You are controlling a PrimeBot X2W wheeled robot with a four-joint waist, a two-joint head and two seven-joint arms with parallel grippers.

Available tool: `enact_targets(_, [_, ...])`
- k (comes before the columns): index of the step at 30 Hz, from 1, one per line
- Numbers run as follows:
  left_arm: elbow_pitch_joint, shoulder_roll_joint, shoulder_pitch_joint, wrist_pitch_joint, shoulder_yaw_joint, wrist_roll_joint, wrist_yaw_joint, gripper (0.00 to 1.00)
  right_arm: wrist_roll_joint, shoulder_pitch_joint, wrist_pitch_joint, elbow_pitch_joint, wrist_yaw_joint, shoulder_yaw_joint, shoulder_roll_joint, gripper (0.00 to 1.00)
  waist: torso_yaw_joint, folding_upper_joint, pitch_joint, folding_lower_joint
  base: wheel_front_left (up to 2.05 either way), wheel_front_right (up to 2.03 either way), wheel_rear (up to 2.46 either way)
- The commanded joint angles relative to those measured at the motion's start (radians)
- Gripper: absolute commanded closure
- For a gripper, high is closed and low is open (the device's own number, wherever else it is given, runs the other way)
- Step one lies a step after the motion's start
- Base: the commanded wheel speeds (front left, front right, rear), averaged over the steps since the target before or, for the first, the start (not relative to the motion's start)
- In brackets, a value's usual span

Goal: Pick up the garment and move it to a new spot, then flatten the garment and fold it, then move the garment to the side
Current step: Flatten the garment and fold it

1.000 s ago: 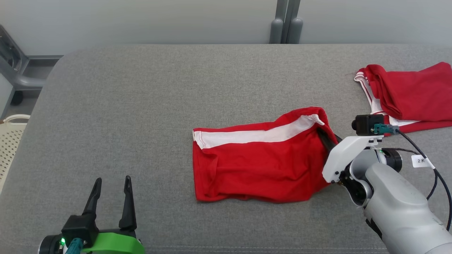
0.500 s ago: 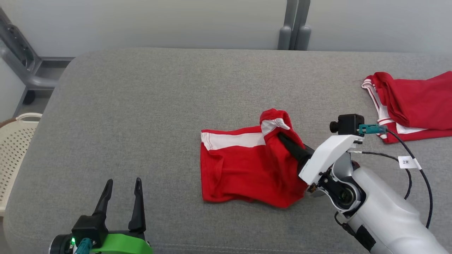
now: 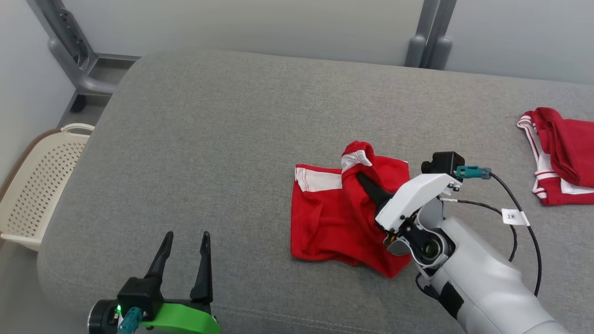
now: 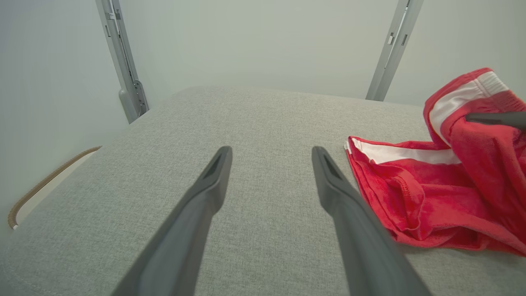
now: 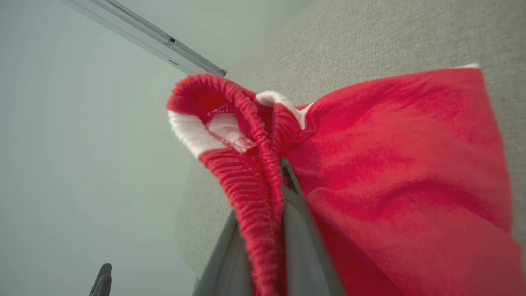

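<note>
Garment (image 3: 325, 218), red shorts with a white band, is pinched at the elastic waistband by the right tool (image 3: 364, 181), which is closed on the cloth. A second ago it lay flat. Now that end stands off the grey table (image 3: 209, 139) and has been carried toward the robot's left, bunching the fabric, so a fold seems under way. The long axis runs left–right, with the free end resting leftward, right of the table's centre. The left tool (image 3: 187, 234) waits open, well apart.

Grey fabric bench (image 3: 209, 139): red garment (image 3: 325, 222) mid-right, second red garment (image 3: 566, 157) far right.
</note>
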Motion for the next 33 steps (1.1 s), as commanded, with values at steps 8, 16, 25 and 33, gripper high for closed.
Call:
enact_targets(8, [0.015, 0.000, -0.041, -0.004, -0.065, -0.030, 0.016, 0.00, 0.012, -0.067, -0.039, 0.137, 0.000, 0.013, 0.042, 1.00, 0.076, 0.0000, 0.027, -0.0001, 0.00, 0.00, 0.00])
enact_targets(16, [0.025, 0.000, -0.047, -0.004, -0.079, -0.037, 0.019, 0.00, 0.029, -0.098, -0.089, 0.229, 0.000, 0.046, 0.051, 0.56, 0.095, 0.0000, 0.029, -0.0001, 0.00, 0.00, 0.00])
enact_targets(25, [0.025, 0.000, -0.027, -0.004, -0.051, -0.015, 0.014, 0.00, 0.057, -0.065, -0.146, 0.082, 0.000, 0.112, 0.027, 0.00, 0.056, 0.0000, -0.001, -0.0001, 0.00, 0.00, 0.00])
enact_targets(33, [0.011, 0.000, -0.013, -0.004, -0.034, -0.006, 0.011, 0.00, -0.117, -0.055, -0.308, -0.031, 0.000, 0.187, -0.131, 0.00, 0.016, 0.0000, -0.006, -0.0001, 0.00, 0.00, 0.00])
